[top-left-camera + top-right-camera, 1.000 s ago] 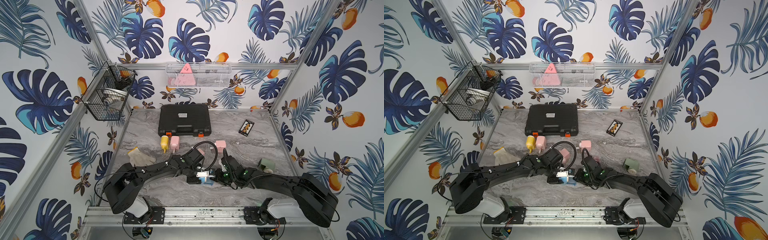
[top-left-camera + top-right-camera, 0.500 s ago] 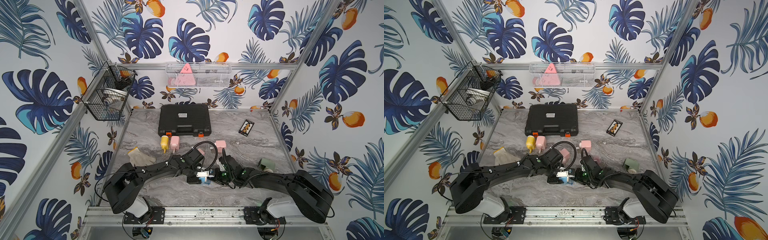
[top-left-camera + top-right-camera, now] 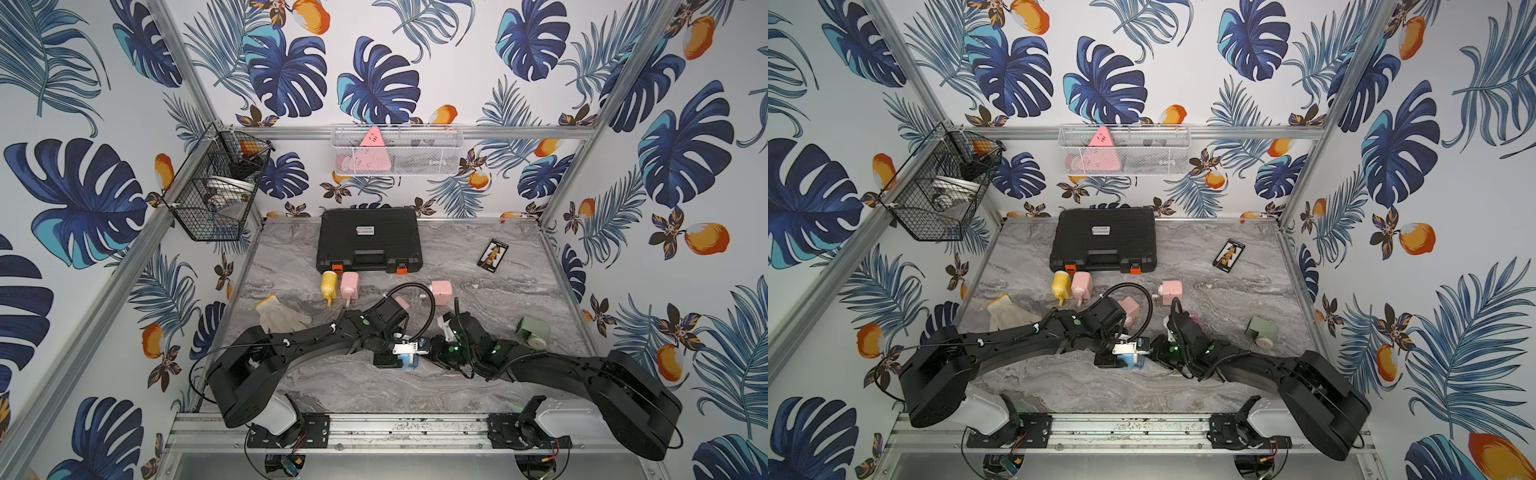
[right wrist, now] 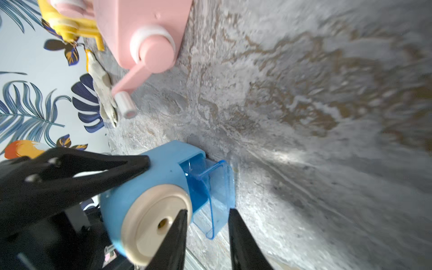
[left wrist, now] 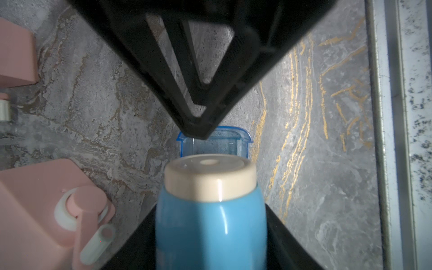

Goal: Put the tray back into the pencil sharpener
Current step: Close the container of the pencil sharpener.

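Observation:
The blue pencil sharpener (image 3: pixel 404 357) (image 3: pixel 1126 357) with a cream round face lies near the table's front middle. My left gripper (image 5: pixel 210 210) (image 3: pixel 392 352) is shut on its blue body (image 5: pixel 210 229); one left finger (image 4: pixel 93 173) presses its side. The clear blue tray (image 4: pixel 210 184) (image 5: pixel 215 145) sits partly inside the sharpener (image 4: pixel 152 177), its outer end sticking out over the table. My right gripper (image 4: pixel 207 211) (image 3: pixel 428 353) (image 3: pixel 1155 351) comes from the right, its two fingers part open just short of the tray's outer end.
Pink sharpeners (image 3: pixel 441 291) (image 3: pixel 350 284) (image 3: pixel 401 303), a yellow one (image 3: pixel 328 284) and a green one (image 3: pixel 534 330) lie around. A white glove (image 3: pixel 280 318) is at the left, a black case (image 3: pixel 369 239) at the back. The metal front rail (image 5: pixel 395 140) runs close by.
The right gripper has edged slightly right, away from the sharpener. The left arm and the sharpener have stayed where they were.

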### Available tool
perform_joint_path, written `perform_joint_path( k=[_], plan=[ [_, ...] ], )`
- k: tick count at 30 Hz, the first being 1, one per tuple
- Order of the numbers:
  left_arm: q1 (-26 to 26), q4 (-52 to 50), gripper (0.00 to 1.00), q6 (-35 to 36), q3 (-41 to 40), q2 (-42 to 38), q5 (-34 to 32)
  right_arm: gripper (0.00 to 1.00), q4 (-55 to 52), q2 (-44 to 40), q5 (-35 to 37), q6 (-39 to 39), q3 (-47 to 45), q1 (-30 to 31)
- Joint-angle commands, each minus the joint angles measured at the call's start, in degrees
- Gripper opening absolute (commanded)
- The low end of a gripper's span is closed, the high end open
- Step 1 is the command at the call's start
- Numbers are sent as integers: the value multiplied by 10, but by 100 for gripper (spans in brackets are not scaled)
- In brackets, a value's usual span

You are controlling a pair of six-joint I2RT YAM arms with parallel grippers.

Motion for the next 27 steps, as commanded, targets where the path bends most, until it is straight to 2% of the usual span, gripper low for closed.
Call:
perform_joint_path(
  k=[1,6,8,16,27],
  plan=[
    [0,-7,44,7,-5,6,-24,30,-61,-28,48,-16,1,-3],
    [0,-5,44,6,-3,6,-22,10,-84,14,30,-33,29,-2],
    [0,-6,44,5,-4,5,-21,6,-64,34,14,-31,31,-1],
    [0,-5,43,4,-7,5,-24,4,14,98,-40,-20,36,0],
    [0,-6,43,6,-6,9,-23,4,72,143,-69,-13,42,5]
  ],
)
